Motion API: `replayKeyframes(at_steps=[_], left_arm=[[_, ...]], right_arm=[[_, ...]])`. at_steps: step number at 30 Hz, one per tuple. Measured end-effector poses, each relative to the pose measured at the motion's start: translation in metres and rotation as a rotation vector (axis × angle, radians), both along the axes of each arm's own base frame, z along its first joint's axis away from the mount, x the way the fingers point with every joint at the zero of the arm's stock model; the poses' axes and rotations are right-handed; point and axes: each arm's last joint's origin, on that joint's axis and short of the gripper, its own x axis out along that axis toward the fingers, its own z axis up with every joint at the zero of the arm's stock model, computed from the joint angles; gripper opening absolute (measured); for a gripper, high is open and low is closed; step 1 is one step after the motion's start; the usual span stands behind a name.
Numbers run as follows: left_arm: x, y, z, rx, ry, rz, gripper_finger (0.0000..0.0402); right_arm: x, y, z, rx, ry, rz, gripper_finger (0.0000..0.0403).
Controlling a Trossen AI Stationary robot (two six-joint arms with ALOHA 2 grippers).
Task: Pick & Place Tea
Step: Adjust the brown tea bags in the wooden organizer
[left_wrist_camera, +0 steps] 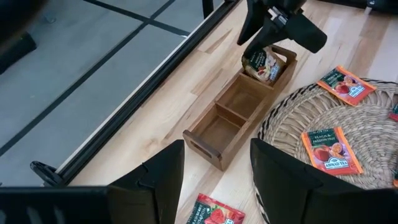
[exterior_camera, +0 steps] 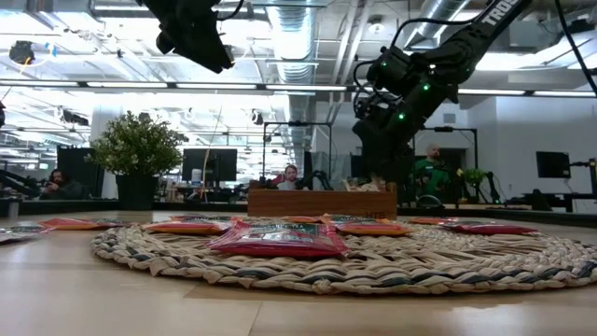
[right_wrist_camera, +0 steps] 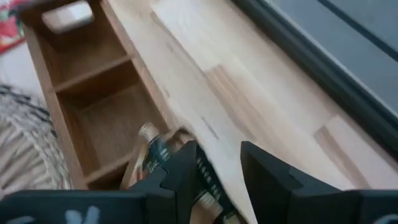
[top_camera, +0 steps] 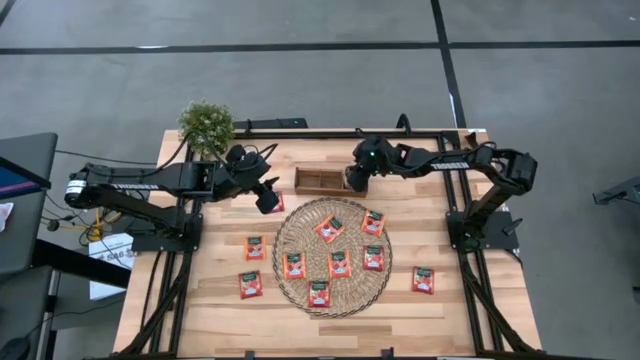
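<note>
The tea is small flat sachets, mostly red-orange. Several lie on the round woven mat [top_camera: 332, 255], and three lie on the bare table [top_camera: 255, 247] [top_camera: 250, 284] [top_camera: 423, 280]. Another sachet [top_camera: 277, 205] lies flat under my left gripper [top_camera: 268, 195], which hovers open above the table, left of the wooden tray [top_camera: 318, 180]. My right gripper [top_camera: 355, 178] is at the tray's right end, part open beside a green-and-beige tea sachet [left_wrist_camera: 263, 63]. My right gripper has a gap between its two fingers, at the sachet's dark green upper end [right_wrist_camera: 204, 169]. The fingers slant down from the table's right side. The sachet is tilted, its lower part [left_wrist_camera: 271, 73] down in the tray's right-end compartment; whether it rests on the tray's floor, I cannot tell.
The tray's middle compartment [left_wrist_camera: 245, 99] and left compartment [left_wrist_camera: 214, 130] are bare wood. A potted plant [top_camera: 206, 125] stands at the table's far left corner. Black frame rails run along the table's left and right sides. People sit in the room beyond the table.
</note>
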Motion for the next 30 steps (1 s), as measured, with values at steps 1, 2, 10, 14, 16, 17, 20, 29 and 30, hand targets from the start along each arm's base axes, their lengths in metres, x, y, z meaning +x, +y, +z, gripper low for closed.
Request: replayKeyframes(at_steps=[1,2,10,14,16,17,20,29,30], left_arm=[[0.0,0.0,0.0,0.0,-0.001,0.0,0.0177],[0.0,0.0,0.0,0.0,-0.003,0.0,0.0177],[0.0,0.0,0.0,0.0,-0.003,0.0,0.0177],[0.0,0.0,0.0,0.0,-0.002,0.0,0.0177],[0.0,0.0,0.0,0.0,-0.003,0.0,0.0177],[0.0,0.0,0.0,0.0,-0.003,0.0,0.0177],[0.0,0.0,0.0,0.0,-0.003,0.0,0.0177],[0.001,0.0,0.001,0.006,-0.017,-0.004,0.0177],[0.002,0.0,0.002,0.012,-0.02,-0.008,0.0177]], right_arm=[[-0.001,0.0,-0.001,0.005,0.01,0.001,0.0118],[-0.001,0.001,-0.001,0.01,0.019,0.002,0.0118],[-0.004,0.002,-0.004,0.027,0.053,0.001,0.0118],[-0.003,0.004,-0.004,0.028,0.055,0.006,0.0118],[-0.003,0.005,-0.004,0.027,0.055,0.01,0.0118],[-0.003,0.005,-0.002,0.027,0.053,0.011,0.0118],[-0.005,0.008,0.005,0.009,0.037,0.019,0.0118],[-0.015,0.01,0.021,-0.039,0.053,0.007,0.0118],[-0.014,0.01,0.02,-0.038,0.054,0.006,0.0118]])
